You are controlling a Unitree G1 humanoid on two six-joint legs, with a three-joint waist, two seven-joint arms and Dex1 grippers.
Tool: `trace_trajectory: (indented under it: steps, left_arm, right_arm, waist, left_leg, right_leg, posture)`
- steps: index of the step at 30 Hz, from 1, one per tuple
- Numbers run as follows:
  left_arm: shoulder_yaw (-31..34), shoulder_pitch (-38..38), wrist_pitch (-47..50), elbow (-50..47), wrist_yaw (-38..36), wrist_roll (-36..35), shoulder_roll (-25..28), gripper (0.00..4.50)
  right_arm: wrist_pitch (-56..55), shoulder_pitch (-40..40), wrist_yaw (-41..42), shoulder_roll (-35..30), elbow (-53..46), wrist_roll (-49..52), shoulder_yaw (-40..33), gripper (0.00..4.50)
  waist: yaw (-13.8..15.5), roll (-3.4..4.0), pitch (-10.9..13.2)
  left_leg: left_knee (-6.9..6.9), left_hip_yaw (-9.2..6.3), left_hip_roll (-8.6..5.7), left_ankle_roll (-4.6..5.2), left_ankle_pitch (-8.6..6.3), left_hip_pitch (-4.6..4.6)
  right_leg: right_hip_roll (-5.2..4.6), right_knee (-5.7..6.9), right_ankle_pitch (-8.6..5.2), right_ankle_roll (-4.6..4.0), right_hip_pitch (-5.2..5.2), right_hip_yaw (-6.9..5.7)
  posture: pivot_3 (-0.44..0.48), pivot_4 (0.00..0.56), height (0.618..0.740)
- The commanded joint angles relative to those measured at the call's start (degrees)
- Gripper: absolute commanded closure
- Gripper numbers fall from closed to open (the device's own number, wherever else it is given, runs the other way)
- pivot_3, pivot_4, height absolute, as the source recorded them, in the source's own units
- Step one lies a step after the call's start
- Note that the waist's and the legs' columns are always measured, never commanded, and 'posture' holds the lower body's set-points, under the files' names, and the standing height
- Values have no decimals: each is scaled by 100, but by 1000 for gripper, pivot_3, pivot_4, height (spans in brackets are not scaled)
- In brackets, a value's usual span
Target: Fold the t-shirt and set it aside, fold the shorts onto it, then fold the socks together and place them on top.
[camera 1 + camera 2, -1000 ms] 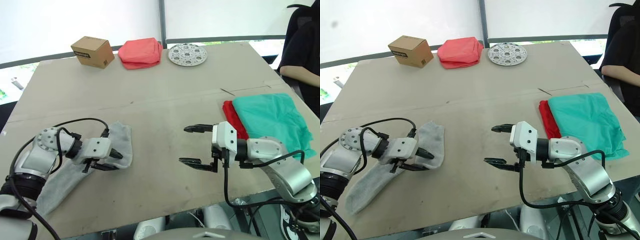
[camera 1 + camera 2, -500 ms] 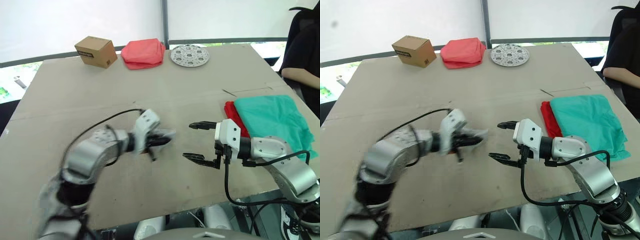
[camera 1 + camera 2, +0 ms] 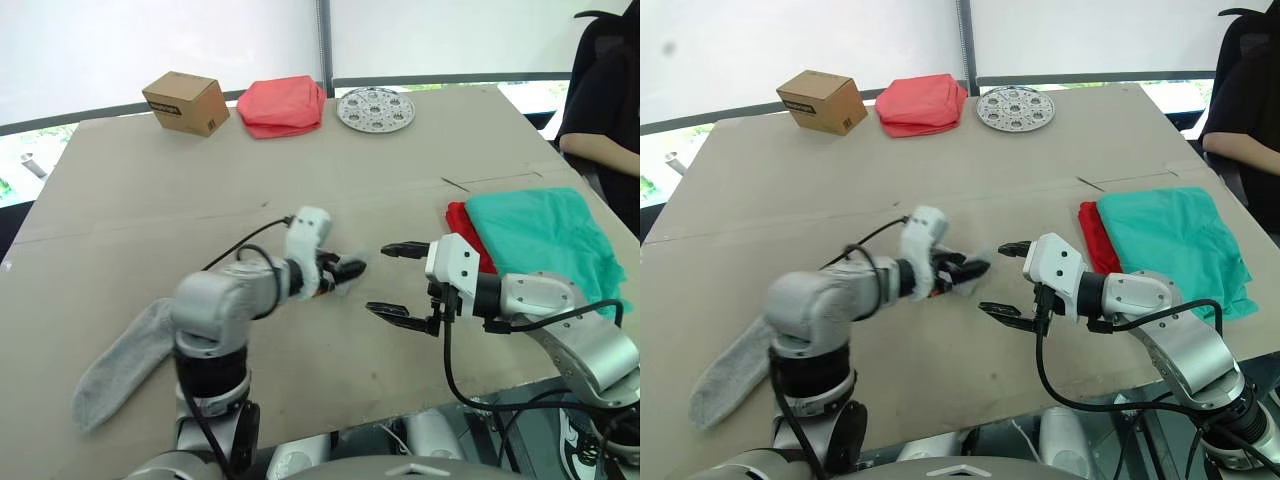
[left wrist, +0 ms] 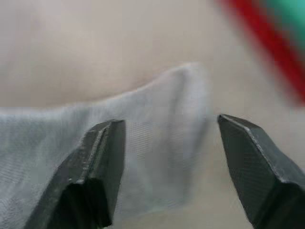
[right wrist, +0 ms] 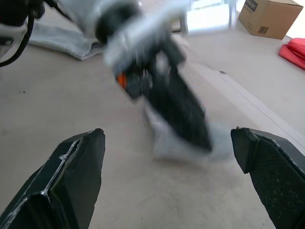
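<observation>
One light grey sock (image 3: 125, 355) lies flat near the table's front left. The other sock (image 4: 157, 157) is at the fingers of my left gripper (image 3: 352, 268) over the middle of the table, being let go as they open. That gripper reaches across to the centre, and in the left wrist view its fingers (image 4: 102, 162) stand wide apart over the sock, open. My right gripper (image 3: 380, 278) hovers open just right of it, facing it. The teal-green shorts (image 3: 540, 240) lie folded at the right on the red t-shirt (image 3: 462, 235), which shows as a strip at their left edge.
Along the far edge stand a cardboard box (image 3: 185, 102), a folded salmon-pink cloth (image 3: 283, 104) and a round white perforated disc (image 3: 375, 108). A person in black (image 3: 605, 110) sits at the far right. The brown table (image 3: 300, 190) has bare room between the back row and my arms.
My left arm has swung from the front left to the table's centre, bringing one sock with it. The other sock stayed at the left. The right gripper barely moved.
</observation>
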Motion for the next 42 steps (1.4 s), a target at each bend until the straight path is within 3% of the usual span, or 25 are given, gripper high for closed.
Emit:
trace_trajectory:
  steps: [1,4,7,11,15,18,21,27,31,36,42]
  left_arm:
    - [630,149,-279,138,-410,-294,545,1283]
    - [-77,588,-1599,650,-328,263,1130,1283]
    - [-724,881,-2911,1094,-384,738,1295,1283]
    - [-959,1080,-3567,1131,-538,630,1136,1283]
    - [-800,1268,-3564,543,-879,-313,733,1283]
    - [-709,1263,-3233,460,-900,-785,747,1283]
    - [-372,1211,-3297,782,-515,-806,724,1283]
    - [-287,1554,-4134,1477,0,78,1196,1283]
    - [-792,1925,-4707,1653,-163,653,1618,1283]
    - [-1344,2105,-5234,1806,-229,1126,1705,1283]
    - [-1547,2074,-5231,1755,-448,983,1532,1283]
  right_arm:
    - [-135,-69,28,41,-22,70,-117,0]
    - [-273,-104,97,58,111,-16,-54,0]
    - [-347,-163,115,79,192,-82,0,0]
    - [-372,-192,121,60,193,-136,8,0]
    - [-360,-139,116,2,139,-167,-34,0]
    - [-358,-128,72,30,125,-181,-36,0]
    - [-367,-130,50,65,142,-195,-20,0]
    - [-403,-142,137,46,215,-168,-51,0]
    - [-424,-173,174,60,256,-189,-27,0]
    - [-437,-202,176,89,290,-212,-14,0]
    - [-402,-213,180,91,266,-214,-23,0]
  waist:
    - [-1,2,1]
    - [13,2,1]
    - [108,0,3]
    - [173,-2,4]
    - [158,-1,4]
    - [156,0,3]
    - [142,0,3]
    - [145,0,3]
    - [148,2,4]
    - [176,3,4]
    - [172,5,3]
  left_leg:
    - [0,1,0,-1,0,2]
    - [-2,6,-2,-2,1,5]
    - [-1,4,-8,-2,1,1]
    - [1,0,-7,-1,0,-7]
    - [-1,9,-6,-1,0,-16]
    - [-1,7,-4,-1,0,-19]
    - [-1,10,-5,13,-8,-17]
    - [0,12,-8,5,-2,-14]
    - [-4,11,-7,4,-2,-15]
    - [-2,6,-8,22,-12,-15]
    - [-2,6,-8,23,-13,-14]
  right_leg:
    - [1,0,0,0,0,1]
    - [-2,-2,0,0,1,7]
    - [-13,-4,1,-2,2,7]
    - [-20,-8,0,-5,-1,-1]
    - [-25,-8,1,-3,-15,5]
    - [-24,-6,2,-3,-19,2]
    - [-22,-4,1,-2,-19,4]
    - [-19,-5,2,-2,-17,5]
    - [-20,-6,2,-2,-19,5]
    - [-24,-8,-1,-6,-18,-1]
    - [-25,-8,1,-2,-18,-1]
  posture:
    - [0,150,740]
    - [0,150,740]
    - [0,150,740]
    - [0,150,740]
    - [0,150,740]
    - [0,150,740]
    - [0,150,740]
    - [0,150,740]
    - [0,150,740]
    - [0,150,740]
    - [0,150,740]
